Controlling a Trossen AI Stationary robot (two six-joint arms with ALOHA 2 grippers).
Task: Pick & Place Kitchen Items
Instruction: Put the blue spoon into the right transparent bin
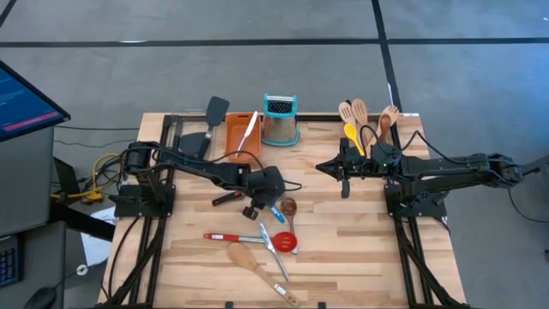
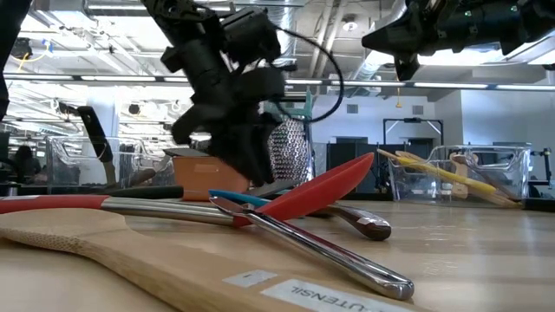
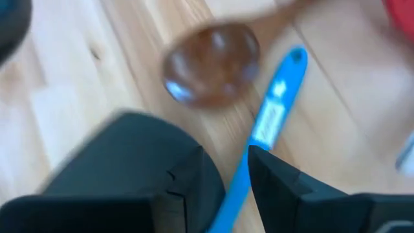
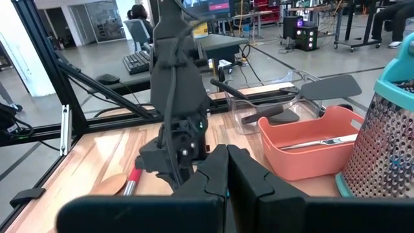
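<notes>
A blue spoon [image 1: 277, 211] lies mid-table, its handle [image 3: 272, 110] running out between the fingers of my left gripper [image 1: 268, 196], which slants down over it. Its head is hidden under the gripper. Beside it lies a brown wooden spoon [image 3: 210, 68]. Nearer the front edge lie a red spoon [image 1: 286, 243], a wooden spatula [image 1: 244, 257] and a steel-handled tool [image 2: 329, 251]. My right gripper [image 1: 344, 178] hangs shut and empty above the table's right half. My left gripper has the blue spoon's handle [image 3: 237, 184] between its two fingers [image 3: 278, 178], well back from the free end with the hang hole [image 3: 295, 58]. The fingers slant down from the table's left and lie across the handle. The handle stays low by the table [image 2: 227, 197].
At the back stand an orange tray [image 1: 241, 137] holding a white-handled tool, a steel grater with a teal top [image 1: 280, 120] and black turners [image 1: 211, 118]. A clear bin [image 1: 364, 124] at the back right holds wooden spoons and a yellow one. The table's right front is bare wood.
</notes>
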